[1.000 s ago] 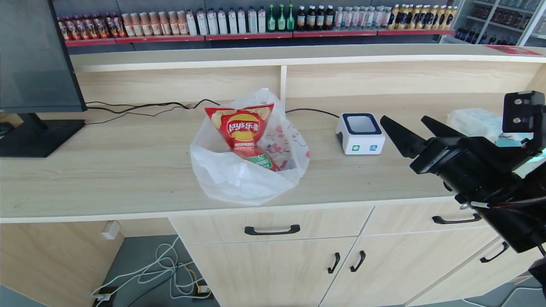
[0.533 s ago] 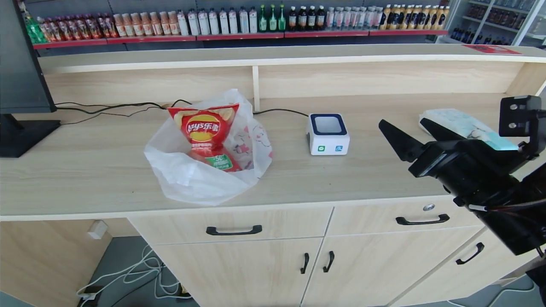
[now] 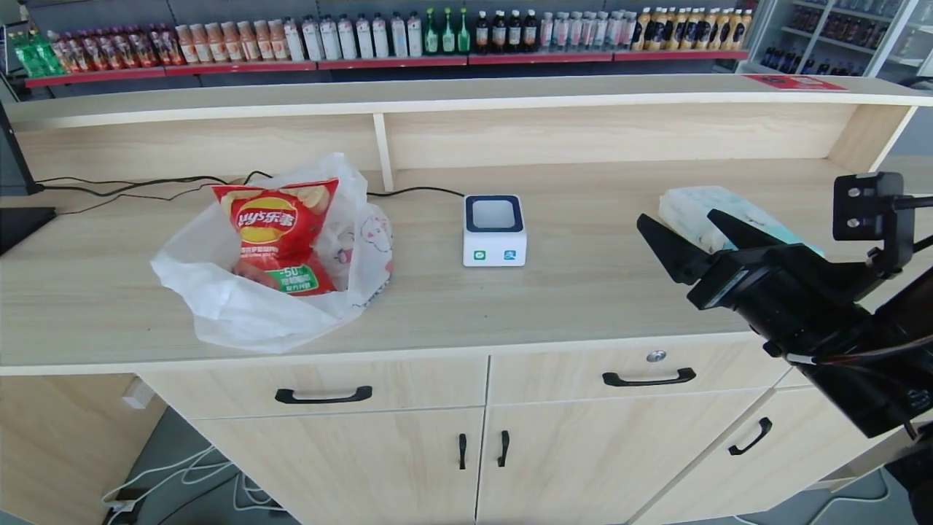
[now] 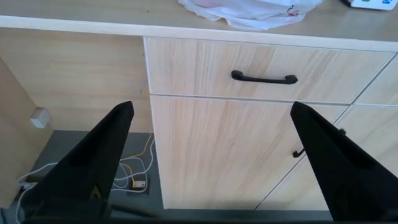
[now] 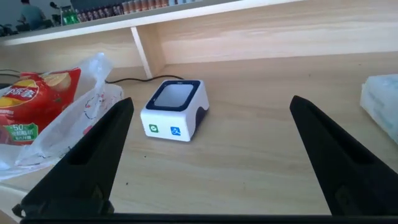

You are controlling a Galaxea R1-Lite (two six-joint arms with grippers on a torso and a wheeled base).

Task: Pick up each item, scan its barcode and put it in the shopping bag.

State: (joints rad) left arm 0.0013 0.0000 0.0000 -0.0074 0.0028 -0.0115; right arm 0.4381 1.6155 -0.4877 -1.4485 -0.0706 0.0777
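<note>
A white plastic shopping bag [image 3: 248, 310] lies open on the wooden counter [image 3: 583, 292] at the left, with a red chips bag [image 3: 273, 230] standing in it. A small white barcode scanner [image 3: 494, 230] sits to its right. Farther right lies a pale blue-white tissue pack [image 3: 689, 208]. My right gripper [image 3: 678, 217] hovers open and empty over the counter's right end, just in front of the pack. Its wrist view shows the scanner [image 5: 174, 110], the bag [image 5: 87, 118], the chips [image 5: 34, 99] and the pack [image 5: 382, 102] beyond the gripper [image 5: 210, 102]. My left gripper [image 4: 211, 106] is open and empty, low before the cabinet front.
A raised back ledge [image 3: 510, 95] walls the counter's far side. Black cables [image 3: 146, 182] run along it to a monitor base [image 3: 22, 222] at the far left. Drawers with black handles [image 3: 324, 396] [image 4: 264, 78] lie below the counter edge. Bottle shelves [image 3: 437, 33] stand behind.
The head camera has swung to the right, so the whole picture slid left and the tissue pack came further into view. The items on the counter stayed put; my right gripper stays open.
</note>
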